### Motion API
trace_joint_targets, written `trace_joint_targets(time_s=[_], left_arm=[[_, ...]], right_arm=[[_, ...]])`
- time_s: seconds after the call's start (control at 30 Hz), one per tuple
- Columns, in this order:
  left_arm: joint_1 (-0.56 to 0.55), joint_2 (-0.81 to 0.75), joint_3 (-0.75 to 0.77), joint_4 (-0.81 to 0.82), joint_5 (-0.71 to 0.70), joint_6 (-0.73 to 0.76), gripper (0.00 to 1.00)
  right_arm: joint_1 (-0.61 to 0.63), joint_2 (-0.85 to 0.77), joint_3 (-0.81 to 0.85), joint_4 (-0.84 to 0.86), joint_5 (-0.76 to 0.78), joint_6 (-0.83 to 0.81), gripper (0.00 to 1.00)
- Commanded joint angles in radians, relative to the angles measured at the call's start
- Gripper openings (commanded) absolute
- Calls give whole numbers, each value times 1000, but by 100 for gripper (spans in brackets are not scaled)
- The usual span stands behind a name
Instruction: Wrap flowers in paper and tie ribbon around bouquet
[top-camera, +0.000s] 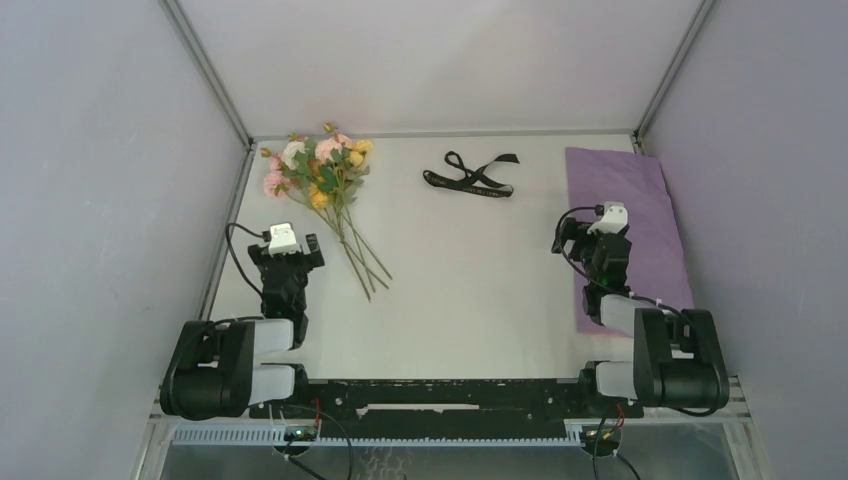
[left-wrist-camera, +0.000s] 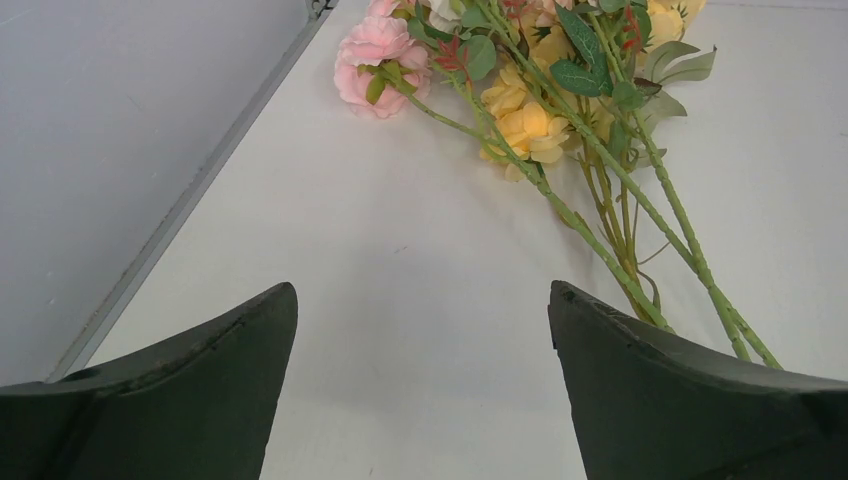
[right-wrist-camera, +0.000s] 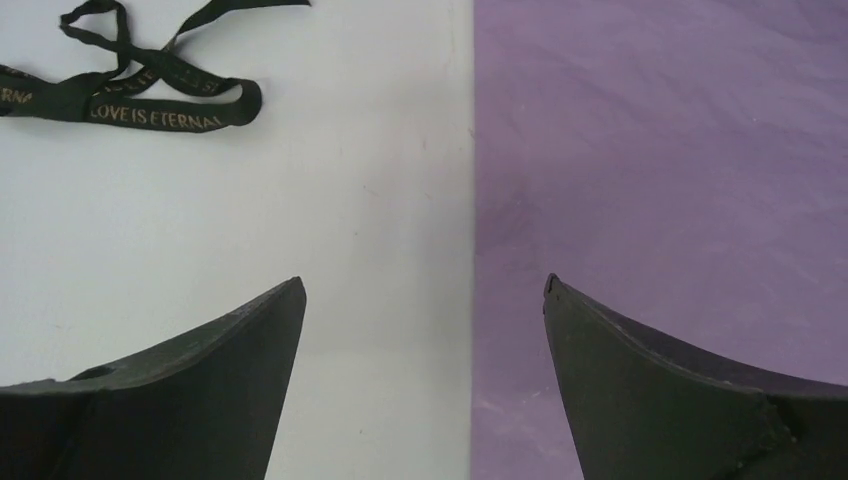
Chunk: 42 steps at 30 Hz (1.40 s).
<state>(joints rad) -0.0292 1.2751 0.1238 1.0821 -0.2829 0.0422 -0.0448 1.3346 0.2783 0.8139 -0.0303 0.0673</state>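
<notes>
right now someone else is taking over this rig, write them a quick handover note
Left end effector: open, empty, near the stem ends of the flowers.
Right end effector: open, empty, over the left edge of the paper.
Flowers lie loose at the far left of the table. The ribbon lies looped at the far middle. Paper lies flat on the right, purple face up.
Done: nothing wrapped or tied yet.
Left: get flowers onto paper, wrap, tie ribbon.
</notes>
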Motion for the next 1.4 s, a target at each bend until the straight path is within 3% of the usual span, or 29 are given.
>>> trace_joint_targets(time_s=[0.0, 0.2, 0.27, 0.37, 0.5, 0.63, 0.83, 1.03, 1.37], left_arm=[[14, -17, 48, 19, 17, -16, 100], [26, -19, 65, -7, 58, -25, 100], [62, -43, 111, -119, 72, -35, 100], [75, -109, 320, -547, 200, 9, 100], [75, -77, 665, -1117, 364, 86, 98], [76, -30, 876, -1451, 414, 113, 94], [68, -13, 925, -1525, 454, 89, 88], [49, 46, 964, -1574, 431, 80, 83], [-5, 79, 1020, -1585, 396, 74, 81]], right_arm=[[-15, -108, 172, -266, 88, 34, 96], [-10, -48, 558, -845, 277, 46, 82], [8, 15, 667, -970, 357, 26, 78], [58, 140, 813, -1090, 448, -41, 76], [126, 348, 1003, -1260, 567, -56, 71], [149, 527, 1112, -1343, 622, -64, 68], [171, 753, 1301, -1414, 626, -116, 66], [176, 941, 1475, -1475, 734, -169, 65], [148, 996, 1469, -1397, 898, -256, 59]])
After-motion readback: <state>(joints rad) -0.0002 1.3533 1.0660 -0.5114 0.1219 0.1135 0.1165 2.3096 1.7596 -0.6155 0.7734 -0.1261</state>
